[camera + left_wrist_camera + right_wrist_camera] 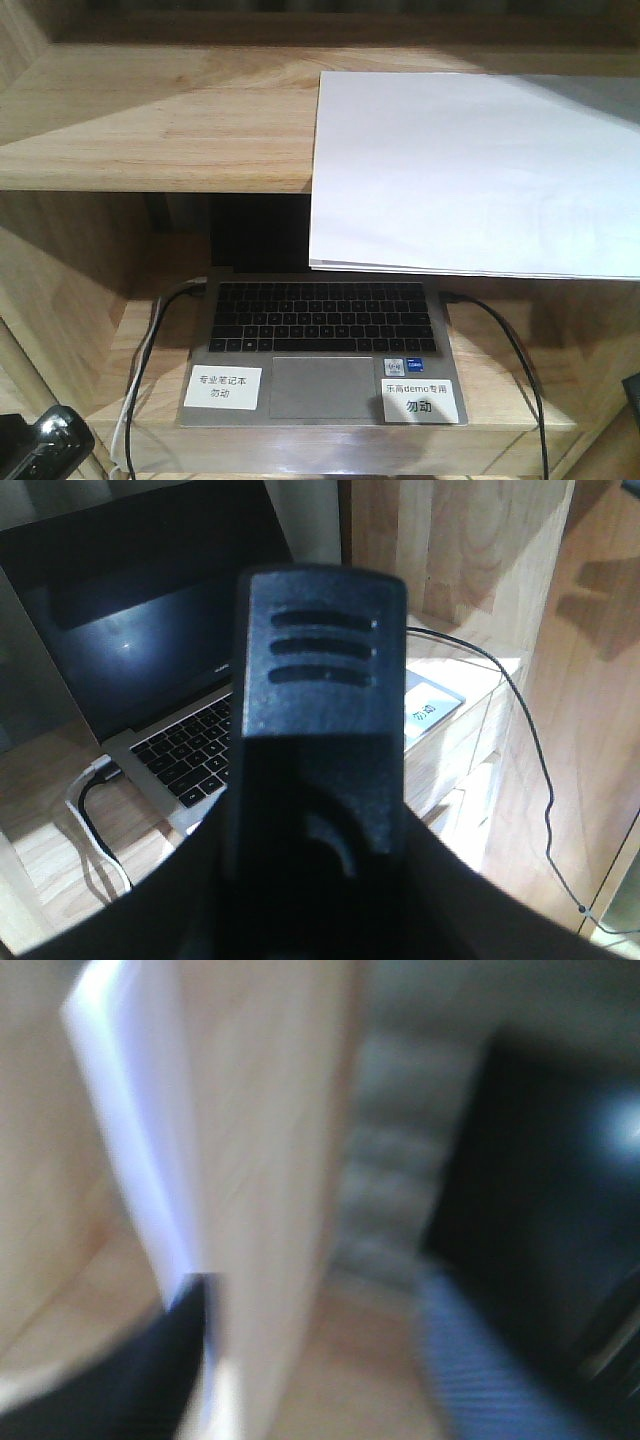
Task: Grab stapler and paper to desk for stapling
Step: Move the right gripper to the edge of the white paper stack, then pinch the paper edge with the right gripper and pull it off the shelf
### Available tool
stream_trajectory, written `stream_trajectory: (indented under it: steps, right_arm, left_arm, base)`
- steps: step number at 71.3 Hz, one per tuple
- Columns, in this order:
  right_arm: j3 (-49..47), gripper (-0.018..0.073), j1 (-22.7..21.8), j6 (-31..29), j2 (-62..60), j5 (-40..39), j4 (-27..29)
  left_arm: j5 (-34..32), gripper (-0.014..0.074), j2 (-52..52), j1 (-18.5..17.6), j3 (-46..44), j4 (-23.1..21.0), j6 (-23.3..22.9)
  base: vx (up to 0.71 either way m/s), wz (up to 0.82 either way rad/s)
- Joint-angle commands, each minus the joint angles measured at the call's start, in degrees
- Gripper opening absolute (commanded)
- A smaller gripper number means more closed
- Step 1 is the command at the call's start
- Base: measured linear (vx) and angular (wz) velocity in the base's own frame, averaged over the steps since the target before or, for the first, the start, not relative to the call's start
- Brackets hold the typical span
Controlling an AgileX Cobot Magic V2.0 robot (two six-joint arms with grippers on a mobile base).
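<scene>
Paper: white, matt, smooth, thin sheets. Shelf board: light wood, visible grain, satin finish. Laptop: silver-grey metal-look body, matt. Its keys are black and matt. Its screen is glossy, reflecting a light spot. Labels: white, paper-like. Cable: black, smooth sheath. Right wrist view too blurred to judge finish.
</scene>
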Motion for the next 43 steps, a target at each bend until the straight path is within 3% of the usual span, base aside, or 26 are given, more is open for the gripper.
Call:
stream_trajectory:
  steps: [1, 23, 43]
  right_arm:
    - [-0.3, 0.0603, 0.7, -0.9, -0.1, -8.4, -0.9]
    - [-0.8, 0.0594, 0.7, -1.9, 1.1, -12.0, -0.5]
    - [-4.5, 0.0594, 0.7, -3.9, 14.7, -21.1, -0.6]
  left_arm:
    - [-5.8, -0.0006, 0.8, -0.2, -1.7, -2.2, -0.5]
    - [-5.8, -0.0006, 0.8, -0.2, -1.7, -2.2, -0.5]
    - [-5.8, -0.0006, 0.8, -0.2, -1.7, -2.2, -0.5]
  base:
    - [0.0, 0.0]
    - [0.0, 0.0]
    - [0.0, 0.0]
